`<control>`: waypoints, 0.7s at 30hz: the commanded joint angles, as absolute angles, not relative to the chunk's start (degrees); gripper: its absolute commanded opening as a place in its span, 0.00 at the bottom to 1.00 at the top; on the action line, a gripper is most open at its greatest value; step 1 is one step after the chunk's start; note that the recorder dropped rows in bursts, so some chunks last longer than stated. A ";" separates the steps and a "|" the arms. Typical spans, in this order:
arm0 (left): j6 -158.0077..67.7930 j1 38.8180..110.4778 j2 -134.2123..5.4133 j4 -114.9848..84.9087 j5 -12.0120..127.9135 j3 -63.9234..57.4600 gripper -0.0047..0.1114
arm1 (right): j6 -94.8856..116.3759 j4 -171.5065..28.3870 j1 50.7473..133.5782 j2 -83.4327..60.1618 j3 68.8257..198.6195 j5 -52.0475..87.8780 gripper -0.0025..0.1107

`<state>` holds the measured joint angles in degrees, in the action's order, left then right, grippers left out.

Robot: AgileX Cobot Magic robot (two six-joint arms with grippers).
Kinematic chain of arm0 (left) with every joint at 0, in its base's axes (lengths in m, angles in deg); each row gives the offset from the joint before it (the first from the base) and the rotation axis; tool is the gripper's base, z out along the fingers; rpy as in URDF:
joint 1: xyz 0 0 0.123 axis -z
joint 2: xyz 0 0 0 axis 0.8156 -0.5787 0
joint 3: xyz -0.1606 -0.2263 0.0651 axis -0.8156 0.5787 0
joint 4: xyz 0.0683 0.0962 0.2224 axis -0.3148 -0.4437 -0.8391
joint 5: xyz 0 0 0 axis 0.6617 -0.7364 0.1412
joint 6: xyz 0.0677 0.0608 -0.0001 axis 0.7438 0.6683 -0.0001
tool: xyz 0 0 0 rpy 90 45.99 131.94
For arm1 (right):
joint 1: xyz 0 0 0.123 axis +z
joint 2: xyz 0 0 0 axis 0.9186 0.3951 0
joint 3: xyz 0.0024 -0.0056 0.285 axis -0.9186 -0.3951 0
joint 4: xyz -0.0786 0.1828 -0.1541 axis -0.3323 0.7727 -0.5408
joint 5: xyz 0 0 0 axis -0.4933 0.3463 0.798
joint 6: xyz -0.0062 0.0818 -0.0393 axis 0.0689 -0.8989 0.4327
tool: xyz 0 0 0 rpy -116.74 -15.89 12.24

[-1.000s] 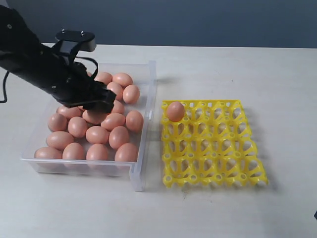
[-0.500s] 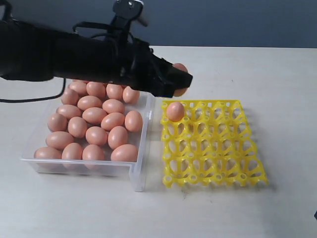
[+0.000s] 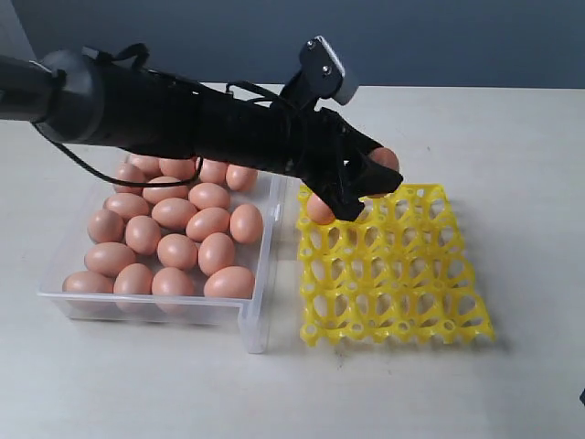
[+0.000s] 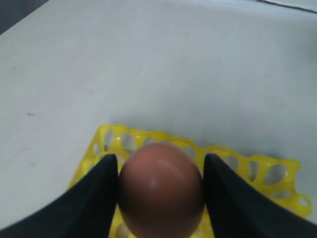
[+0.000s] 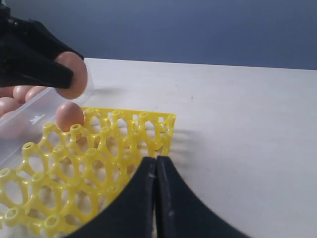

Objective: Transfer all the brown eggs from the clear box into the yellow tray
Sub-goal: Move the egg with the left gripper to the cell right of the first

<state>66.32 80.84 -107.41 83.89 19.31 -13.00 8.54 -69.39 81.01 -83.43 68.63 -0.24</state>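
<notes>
Exterior view gives us the left gripper (image 3: 370, 181) reaching in from the left side on its black left arm (image 3: 164, 114), out past the clear box (image 3: 263, 315) and over the far part of the yellow tray (image 3: 402, 306). Its jaws are clamped on a single held egg (image 3: 386, 161), one jaw on each side. In the left wrist view we see that egg filling the gap between the two dark jaws, with the tray's yellow rim just under it and bare table (image 3: 512, 165) beyond. The egg hangs above the tray and we cannot tell which cup lies beneath it.

One seated egg (image 3: 316, 210) sits in the tray's far corner cup, the corner nearest the box, partly covered by the gripper in the exterior view. Every other cup that we can see holds nothing.

The other brown eggs (image 3: 178, 249) lie packed close together in the clear box, which stands just beside the tray on its left; the arm hides those at the far end.

The right gripper (image 5: 155, 166) hovers near the tray's edge, its jaws pressed together with nothing between them
</notes>
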 commanded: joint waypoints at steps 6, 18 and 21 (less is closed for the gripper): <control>69.77 81.05 -117.41 84.91 23.65 -19.93 0.16 | 8.56 -69.49 81.10 -83.43 68.83 0.34 0.03; 69.89 80.95 -119.34 84.91 27.44 -20.40 0.21 | 8.56 -69.49 81.10 -83.43 68.83 0.34 0.03; 69.89 80.95 -119.34 84.91 27.44 -20.40 0.31 | 8.56 -69.49 81.10 -83.43 68.83 0.34 0.03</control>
